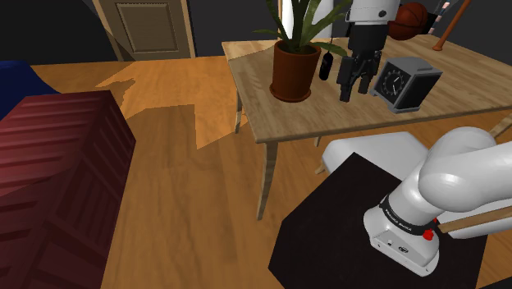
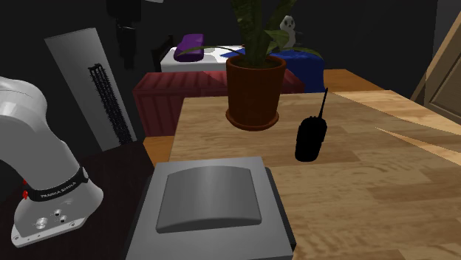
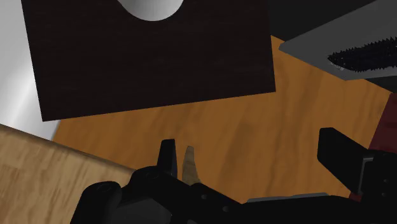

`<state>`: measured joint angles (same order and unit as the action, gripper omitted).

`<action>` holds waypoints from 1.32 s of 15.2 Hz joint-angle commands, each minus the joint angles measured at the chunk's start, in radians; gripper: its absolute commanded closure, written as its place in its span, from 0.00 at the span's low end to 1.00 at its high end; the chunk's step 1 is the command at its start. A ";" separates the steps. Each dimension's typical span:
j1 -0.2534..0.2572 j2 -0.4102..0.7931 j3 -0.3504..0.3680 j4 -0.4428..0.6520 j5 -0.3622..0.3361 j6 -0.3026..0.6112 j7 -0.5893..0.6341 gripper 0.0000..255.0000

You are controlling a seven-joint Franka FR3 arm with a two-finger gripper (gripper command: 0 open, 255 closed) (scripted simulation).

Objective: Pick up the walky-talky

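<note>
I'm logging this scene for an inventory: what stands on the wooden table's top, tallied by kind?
potted plant: 1
walkie-talkie: 1
clock: 1
Total: 3
A basketball and a stick at the table's far edge are left out: I cannot tell whether they rest on it.

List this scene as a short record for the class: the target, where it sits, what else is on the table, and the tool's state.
target: black walky-talky, standing upright, antenna up
location: on the wooden table, beside the potted plant
other table item: grey clock
arm: tool open, holding nothing, high over the floor beside the table, only appearing between walky-talky and clock in the shoulder view
task status: not yet grasped
</note>
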<state>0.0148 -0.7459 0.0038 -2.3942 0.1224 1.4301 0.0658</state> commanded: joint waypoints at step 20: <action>-0.134 0.430 -0.199 0.182 -0.207 0.408 -0.201 0.00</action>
<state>-0.1113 -0.3373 -0.1823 -2.2230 -0.0768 1.8155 -0.1216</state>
